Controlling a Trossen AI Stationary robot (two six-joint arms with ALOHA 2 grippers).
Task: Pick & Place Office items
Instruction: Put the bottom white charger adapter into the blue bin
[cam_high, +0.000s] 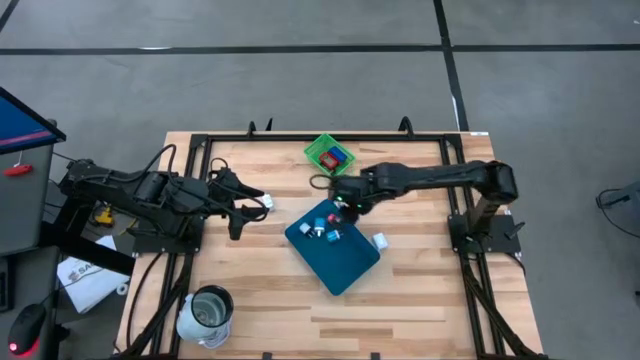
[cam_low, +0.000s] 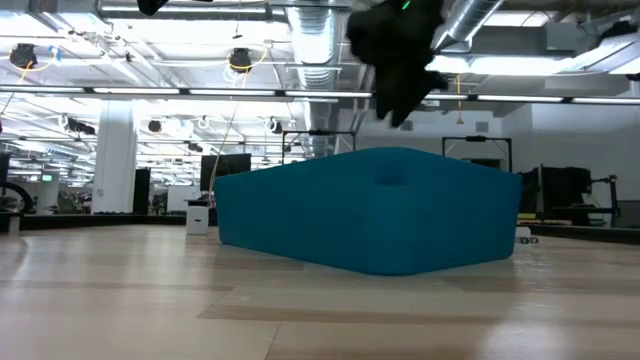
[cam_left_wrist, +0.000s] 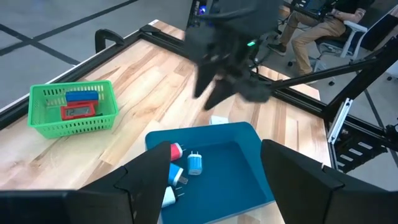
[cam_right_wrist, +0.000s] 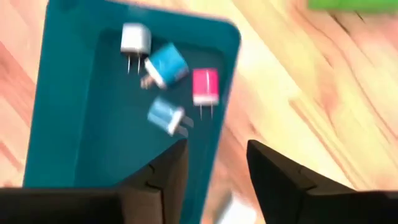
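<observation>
A teal tray (cam_high: 345, 262) lies mid-table and holds a few small office items: a white one (cam_right_wrist: 135, 40), two blue ones (cam_right_wrist: 166, 64) and a red one (cam_right_wrist: 206, 85). Another white piece (cam_high: 380, 241) lies on the wood just right of the tray. A green mesh basket (cam_high: 330, 155) at the far side holds a red and a blue piece (cam_left_wrist: 78, 102). My right gripper (cam_high: 346, 205) hangs open and empty above the tray's far corner; it also shows in the low view (cam_low: 400, 70). My left gripper (cam_high: 250, 208) is open and empty, left of the tray.
A metal cup (cam_high: 207, 314) stands at the near left corner. A black frame (cam_high: 300, 138) runs along the table's far and side edges. Bare wood lies near and right of the tray. A seated person (cam_left_wrist: 317, 25) is beyond the table.
</observation>
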